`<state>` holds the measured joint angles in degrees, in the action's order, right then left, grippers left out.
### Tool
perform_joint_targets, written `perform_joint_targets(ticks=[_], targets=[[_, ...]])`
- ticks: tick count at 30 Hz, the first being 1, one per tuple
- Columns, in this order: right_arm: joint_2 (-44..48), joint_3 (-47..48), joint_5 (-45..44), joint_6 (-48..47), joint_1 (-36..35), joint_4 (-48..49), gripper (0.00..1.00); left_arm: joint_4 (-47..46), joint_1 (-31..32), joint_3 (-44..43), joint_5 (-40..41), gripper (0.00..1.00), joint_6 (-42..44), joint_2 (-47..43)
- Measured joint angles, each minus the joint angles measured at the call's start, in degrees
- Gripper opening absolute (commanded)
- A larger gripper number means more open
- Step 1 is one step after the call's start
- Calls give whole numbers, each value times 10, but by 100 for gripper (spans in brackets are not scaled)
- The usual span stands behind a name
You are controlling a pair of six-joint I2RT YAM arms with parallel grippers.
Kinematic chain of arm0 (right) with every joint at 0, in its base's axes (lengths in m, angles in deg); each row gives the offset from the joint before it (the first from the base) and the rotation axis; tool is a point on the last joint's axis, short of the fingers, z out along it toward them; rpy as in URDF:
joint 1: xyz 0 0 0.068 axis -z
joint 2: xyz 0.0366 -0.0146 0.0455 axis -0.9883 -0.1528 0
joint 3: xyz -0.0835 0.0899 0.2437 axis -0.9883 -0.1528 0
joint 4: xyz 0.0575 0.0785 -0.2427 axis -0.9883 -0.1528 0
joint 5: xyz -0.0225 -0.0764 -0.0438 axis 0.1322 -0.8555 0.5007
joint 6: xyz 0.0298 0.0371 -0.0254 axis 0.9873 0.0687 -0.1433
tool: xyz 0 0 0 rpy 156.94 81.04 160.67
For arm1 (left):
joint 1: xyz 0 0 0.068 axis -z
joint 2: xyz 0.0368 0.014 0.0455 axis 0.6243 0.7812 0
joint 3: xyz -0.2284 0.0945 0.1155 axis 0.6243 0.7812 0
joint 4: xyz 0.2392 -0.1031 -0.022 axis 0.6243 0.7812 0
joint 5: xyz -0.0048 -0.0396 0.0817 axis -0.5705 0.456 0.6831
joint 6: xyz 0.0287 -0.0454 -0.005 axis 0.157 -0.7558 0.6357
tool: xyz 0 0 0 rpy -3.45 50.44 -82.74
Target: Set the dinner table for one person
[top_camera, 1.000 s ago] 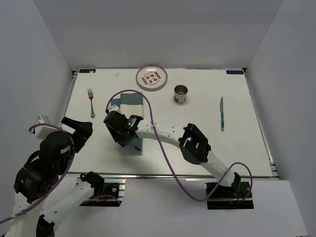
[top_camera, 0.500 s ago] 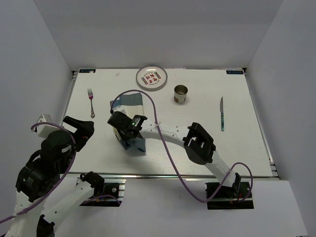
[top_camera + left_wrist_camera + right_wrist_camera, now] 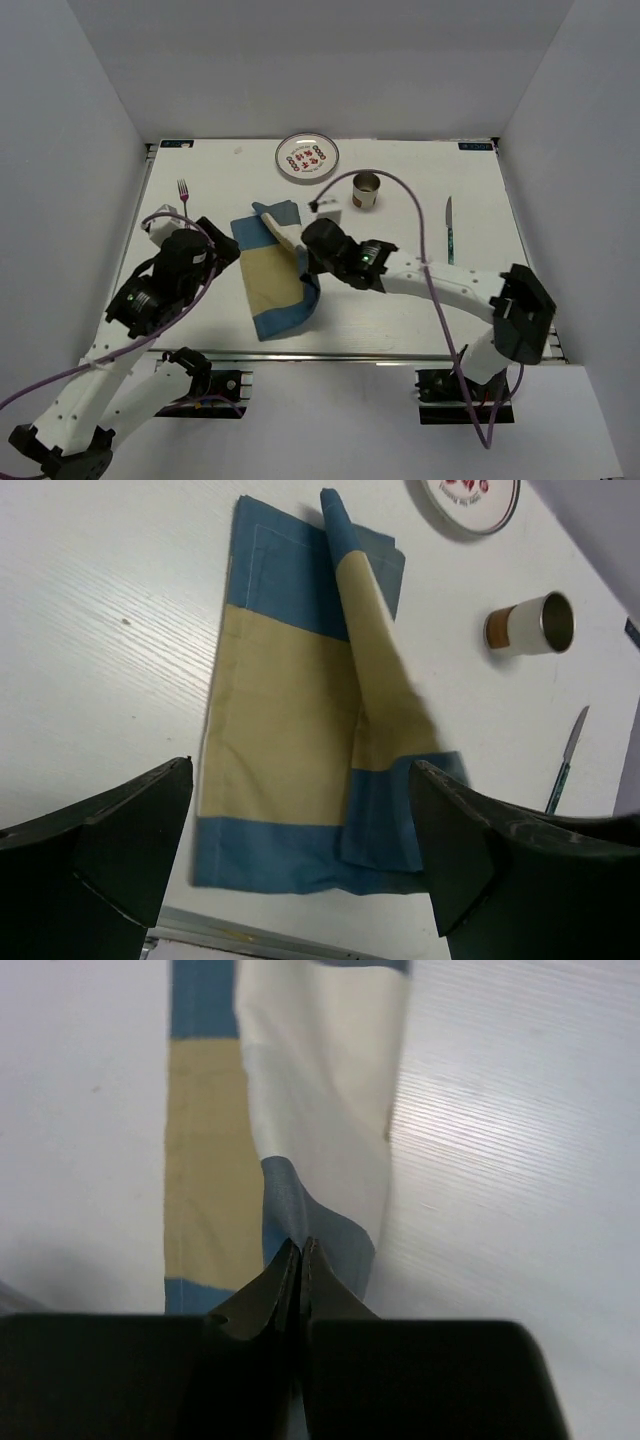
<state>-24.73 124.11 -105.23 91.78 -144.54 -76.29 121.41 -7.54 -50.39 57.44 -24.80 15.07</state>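
On the white dinner table [image 3: 490,200] lies a blue-and-tan placemat [image 3: 268,285], partly unfolded. One flap of it is lifted along its right side. My right gripper [image 3: 308,255] is shut on that flap's blue edge; in the right wrist view the cloth [image 3: 300,1140] rises into the closed jaws of the right gripper [image 3: 300,1244]. My left gripper [image 3: 215,252] hovers open at the placemat's left side. The left wrist view shows the placemat [image 3: 280,710] spread below the left gripper [image 3: 300,770], with nothing between the fingers.
At the back of the table stand a patterned plate [image 3: 307,158] and a metal cup [image 3: 366,190]. A knife [image 3: 450,230] lies at the right and a pink fork [image 3: 184,205] at the left. The right arm's purple cable arcs over the cup.
The right gripper closed on the placemat and swung right, drawing a flap open. The left arm moved forward over the table to the placemat's left side.
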Motion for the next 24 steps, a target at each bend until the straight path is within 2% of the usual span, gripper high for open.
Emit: perform_joint_targets(ticks=[5,10,16,19,20,22,23,24], targets=[[112,-146,-74,78,33,22,0,-97,-1,64,-41,98,11,62],[206,-299,-110,158,49,37,0,-216,0,119,-93,95,14,155],[318,-449,-122,257,56,58,0,-348,2,125,-162,92,14,318],[358,-475,-131,284,60,53,0,-383,2,114,-189,92,10,394],[361,-474,-134,288,61,53,24,-390,2,109,-195,92,7,412],[361,-468,-140,296,62,47,60,-399,2,95,-204,92,-1,449],[360,-463,-143,297,62,41,85,-400,3,89,-206,92,-7,463],[360,-459,-147,299,62,34,89,-400,4,83,-206,92,-12,476]])
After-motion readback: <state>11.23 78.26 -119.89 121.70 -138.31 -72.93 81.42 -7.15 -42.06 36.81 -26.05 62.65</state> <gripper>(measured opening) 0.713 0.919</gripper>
